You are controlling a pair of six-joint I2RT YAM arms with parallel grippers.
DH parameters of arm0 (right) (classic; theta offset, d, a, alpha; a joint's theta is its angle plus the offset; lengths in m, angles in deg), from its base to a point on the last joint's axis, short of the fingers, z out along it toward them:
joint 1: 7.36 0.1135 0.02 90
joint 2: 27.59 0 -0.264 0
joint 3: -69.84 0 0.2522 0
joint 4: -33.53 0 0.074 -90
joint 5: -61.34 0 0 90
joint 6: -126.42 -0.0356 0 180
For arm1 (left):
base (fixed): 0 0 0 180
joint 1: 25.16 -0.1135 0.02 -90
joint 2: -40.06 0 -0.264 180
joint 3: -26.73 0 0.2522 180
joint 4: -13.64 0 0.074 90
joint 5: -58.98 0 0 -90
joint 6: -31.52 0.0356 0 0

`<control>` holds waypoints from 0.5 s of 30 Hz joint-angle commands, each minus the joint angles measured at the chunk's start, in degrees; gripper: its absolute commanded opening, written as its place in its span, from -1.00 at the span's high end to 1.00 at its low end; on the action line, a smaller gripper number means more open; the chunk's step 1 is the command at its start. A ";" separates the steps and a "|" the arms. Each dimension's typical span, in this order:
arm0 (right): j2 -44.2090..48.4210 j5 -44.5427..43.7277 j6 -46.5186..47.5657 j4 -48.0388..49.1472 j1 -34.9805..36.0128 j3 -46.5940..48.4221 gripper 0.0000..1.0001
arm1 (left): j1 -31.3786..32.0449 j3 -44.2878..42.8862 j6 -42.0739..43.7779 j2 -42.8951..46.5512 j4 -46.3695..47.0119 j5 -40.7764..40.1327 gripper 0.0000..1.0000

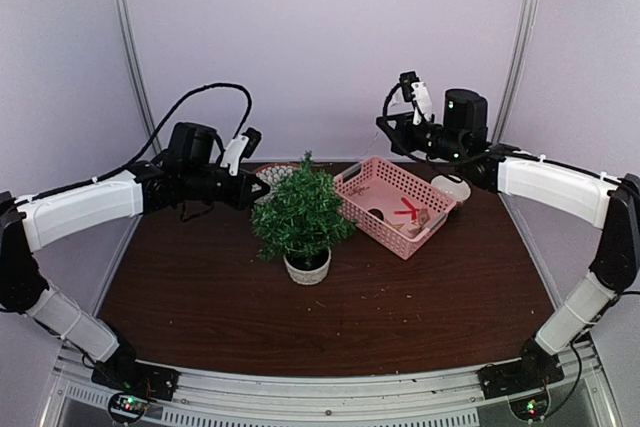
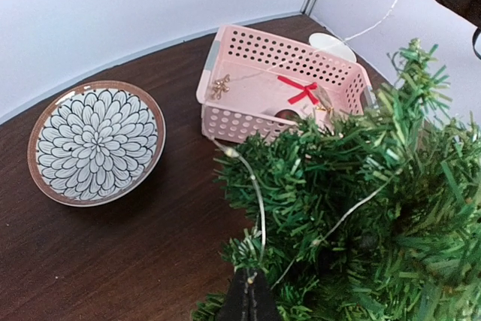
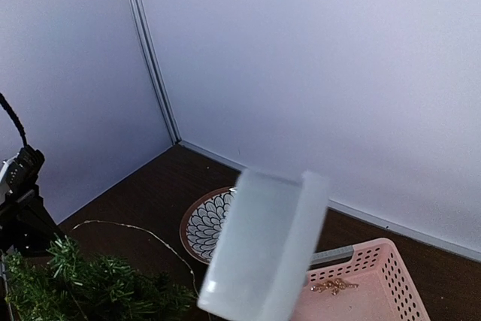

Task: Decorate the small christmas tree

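**Left gripper** [image 2: 249,291]: jaws fully closed, pinching a thin light wire [image 2: 259,208] that is draped over the small christmas tree [image 1: 302,215].
**Right gripper** [image 1: 386,125]: closed. A blurred whitish block [image 3: 263,246] hides its fingers, so I cannot tell whether it grips the block.
**Tree:** upright in a whitish pot, mid-tabletop [image 1: 200,287].
**Pink basket** [image 1: 440,215]: toward the far right corner, with small contents that are hard to make out.
**Patterned bowl** [image 2: 95,142]: by the far edge, largely hidden behind the tree from above.

small christmas tree [image 2: 376,208] cropped by edges
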 commanded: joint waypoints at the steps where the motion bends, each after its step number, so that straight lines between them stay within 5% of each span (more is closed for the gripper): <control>1: 4.88 -1.75 1.52 -0.65 -0.31 -4.77 1.00 | -0.49 -2.35 0.17 -2.29 2.30 1.36 1.00; 15: 16.50 3.85 5.29 -8.47 1.88 -16.05 1.00 | -0.51 -2.67 -1.30 -4.74 3.06 4.13 1.00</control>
